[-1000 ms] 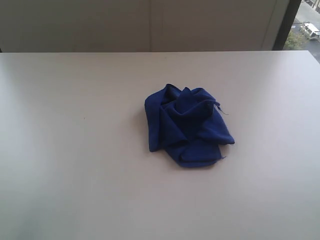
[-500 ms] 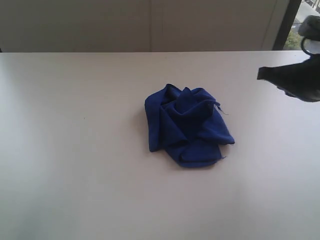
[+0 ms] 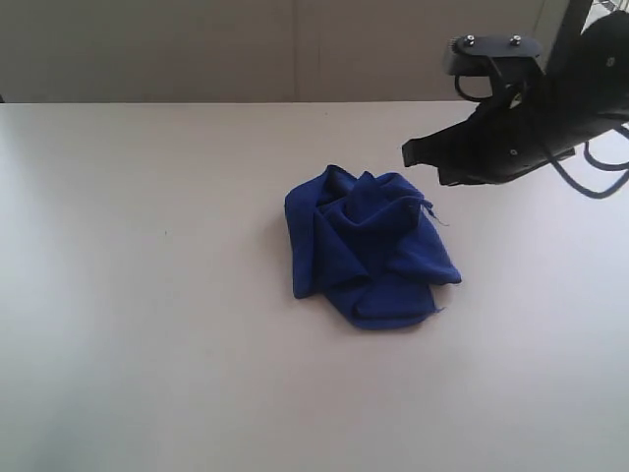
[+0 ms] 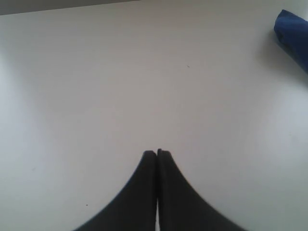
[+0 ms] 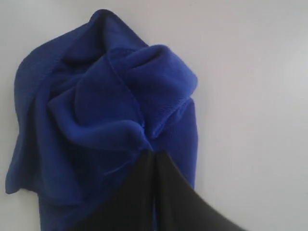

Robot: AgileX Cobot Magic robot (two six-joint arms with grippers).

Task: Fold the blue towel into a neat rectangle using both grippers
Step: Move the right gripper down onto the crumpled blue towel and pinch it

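Swinging further in from the far right edge than half a second ago, the right gripper (image 3: 413, 153) now reaches almost to the heap, while the blue towel (image 3: 366, 248) hasn't budged. And what a heap it is: a rumpled mound, folds piled over one another, sitting a little right of the table's middle, with no edge laid flat and no corner drawn out. As for the fold itself, nothing is done yet. By my reading the cloth must be opened and spread before any neat rectangle can begin. The right gripper hangs just above the far right side of the mound, apparently not touching it. Its jaws are pressed together with only a thin seam between them and hold nothing, and its wrist view looks down onto the folds. The left gripper (image 4: 157, 154) has its jaws closed too and is empty. It sits over plain tabletop, well apart from the towel, which shows only as a blue sliver at the rim of its view, and the exterior view doesn't catch it at all. Black cables (image 3: 580, 182) loop beneath the right arm. The table (image 3: 147, 315) is a pale, matte off-white surface, and behind it runs a plain beige panelled wall (image 3: 177, 49) with a vertical seam.
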